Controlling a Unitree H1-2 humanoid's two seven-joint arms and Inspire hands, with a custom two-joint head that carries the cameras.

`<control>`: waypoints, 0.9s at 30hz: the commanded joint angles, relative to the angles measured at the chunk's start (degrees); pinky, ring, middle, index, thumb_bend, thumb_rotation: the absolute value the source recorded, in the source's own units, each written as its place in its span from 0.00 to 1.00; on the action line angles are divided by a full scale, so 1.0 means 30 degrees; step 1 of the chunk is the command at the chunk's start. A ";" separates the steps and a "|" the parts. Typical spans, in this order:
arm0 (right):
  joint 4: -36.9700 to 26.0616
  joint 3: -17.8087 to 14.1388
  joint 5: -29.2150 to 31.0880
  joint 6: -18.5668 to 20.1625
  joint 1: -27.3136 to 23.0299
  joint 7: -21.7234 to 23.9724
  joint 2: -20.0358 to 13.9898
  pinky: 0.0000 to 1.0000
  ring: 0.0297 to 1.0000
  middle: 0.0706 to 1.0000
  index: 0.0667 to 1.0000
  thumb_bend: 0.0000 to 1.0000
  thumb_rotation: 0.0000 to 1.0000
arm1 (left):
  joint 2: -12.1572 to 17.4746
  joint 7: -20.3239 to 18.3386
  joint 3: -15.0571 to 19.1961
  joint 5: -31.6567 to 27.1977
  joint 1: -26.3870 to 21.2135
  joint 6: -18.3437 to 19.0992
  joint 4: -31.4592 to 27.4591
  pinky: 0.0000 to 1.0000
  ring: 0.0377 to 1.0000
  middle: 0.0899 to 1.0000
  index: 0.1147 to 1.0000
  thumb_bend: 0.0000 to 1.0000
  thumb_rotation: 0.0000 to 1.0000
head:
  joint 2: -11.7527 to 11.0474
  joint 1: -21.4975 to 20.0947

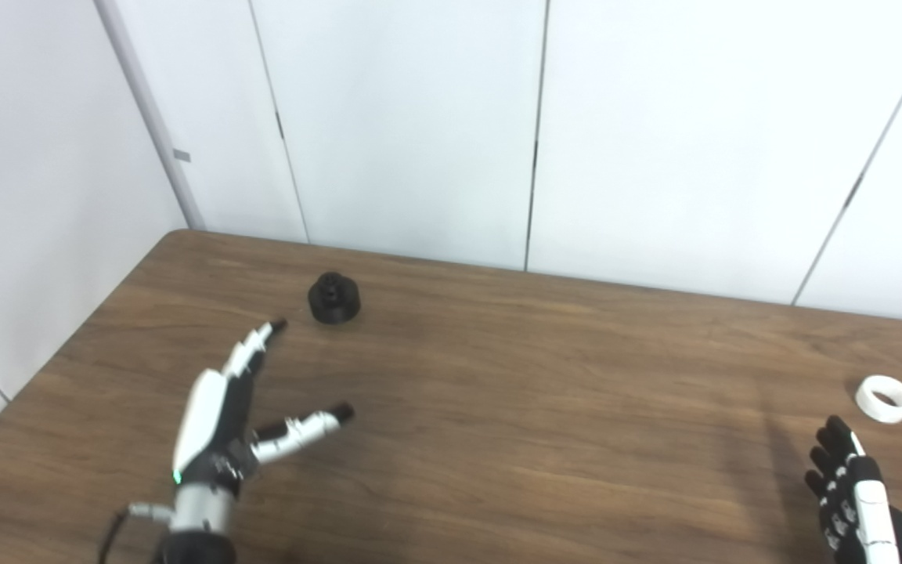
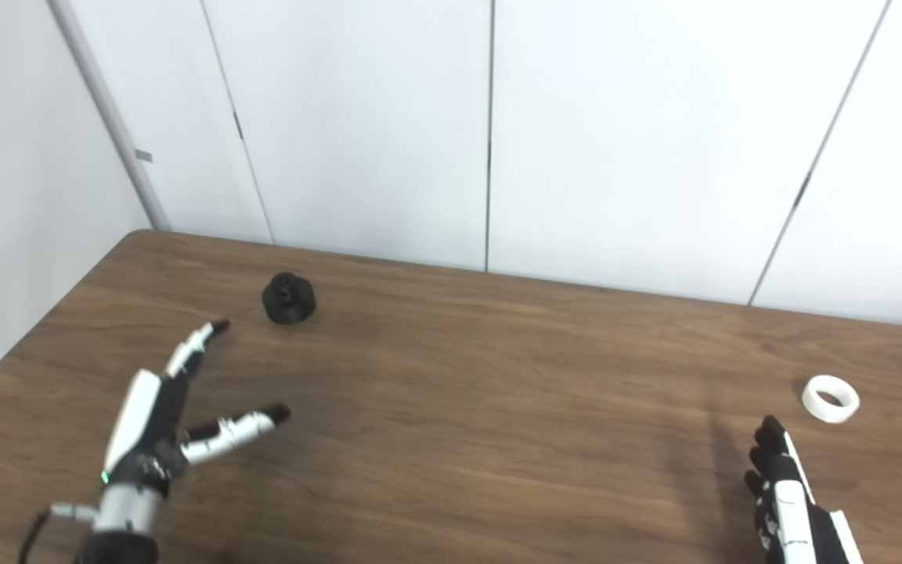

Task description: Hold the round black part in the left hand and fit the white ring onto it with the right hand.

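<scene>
Both hands (image 1: 220, 423) (image 1: 850, 489) empty (table (image 1: 537, 407) roomy).

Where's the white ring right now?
The white ring lies flat on the table at the far right of both views, just beyond the right hand, untouched.

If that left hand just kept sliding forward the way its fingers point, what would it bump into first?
Probably the round black part. The left hand is open, its fingers aimed up the table towards it, perhaps passing slightly left. Nothing else lies between.
</scene>
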 commanded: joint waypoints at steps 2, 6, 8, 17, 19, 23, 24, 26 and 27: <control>-0.0519 -0.0121 0.0048 -0.0296 -0.0376 -0.0044 -0.0169 1.00 1.00 1.00 1.00 0.43 1.00 | 0.0713 0.0390 0.0105 0.0382 -0.0879 -0.0247 0.0680 1.00 1.00 0.97 0.92 0.95 0.37 | 0.0072 0.0086; -0.0519 -0.0079 -0.0077 -0.0286 -0.0391 -0.0055 -0.0156 1.00 1.00 1.00 1.00 0.42 1.00 | 0.1390 0.0593 0.0429 0.0273 -0.1727 -0.0349 0.1986 0.99 1.00 0.97 0.92 0.95 0.38 | 0.0099 0.0069; -0.0486 -0.0068 -0.0087 -0.0322 -0.0402 -0.0031 -0.0160 1.00 1.00 1.00 1.00 0.43 1.00 | 0.1705 0.0632 0.0583 0.0194 -0.2219 -0.0232 0.2705 0.99 1.00 0.97 0.92 0.96 0.39 | 0.0099 0.0069; -0.0574 -0.0019 0.0130 -0.0217 -0.0355 0.0075 -0.0068 1.00 1.00 1.00 1.00 0.40 1.00 | 0.2338 0.0495 0.0658 -0.0244 -0.4626 0.0696 0.5276 1.00 1.00 0.95 0.88 0.96 0.38 | 0.0207 -0.0187; -0.0653 0.0039 -0.0041 -0.0180 -0.0311 0.0022 -0.0062 1.00 1.00 1.00 1.00 0.40 1.00 | 0.2497 0.0483 0.0471 -0.0202 -0.5189 0.1010 0.5819 1.00 1.00 0.95 0.88 0.97 0.39 | 0.0234 -0.0221; -0.0814 0.0118 -0.0120 -0.0193 -0.0211 -0.0021 0.0014 1.00 1.00 1.00 1.00 0.41 1.00 | 0.2787 0.0583 0.0016 -0.0033 -0.6309 0.1339 0.7112 1.00 1.00 0.96 0.86 1.00 0.40 | 0.0301 -0.0311; -0.0848 0.0128 -0.0086 -0.0185 -0.0185 -0.0030 0.0052 1.00 1.00 1.00 1.00 0.41 1.00 | 0.2870 0.0445 -0.0077 -0.0141 -0.6597 0.1562 0.7424 1.00 1.00 0.97 0.86 1.00 0.41 | 0.0301 -0.0311; -0.0894 0.0185 -0.0110 -0.0183 -0.0128 -0.0046 0.0122 1.00 1.00 1.00 1.00 0.39 1.00 | 0.3049 0.0172 -0.0289 -0.0299 -0.7204 0.2066 0.8054 1.00 1.00 0.98 0.87 1.00 0.42 | 0.0319 -0.0395; -0.0892 0.0216 -0.0140 -0.0212 -0.0105 -0.0042 0.0140 1.00 1.00 1.00 1.00 0.38 1.00 | 0.3141 0.0098 -0.0411 -0.0320 -0.7469 0.2187 0.8350 1.00 1.00 0.98 0.86 1.00 0.42 | 0.0319 -0.0395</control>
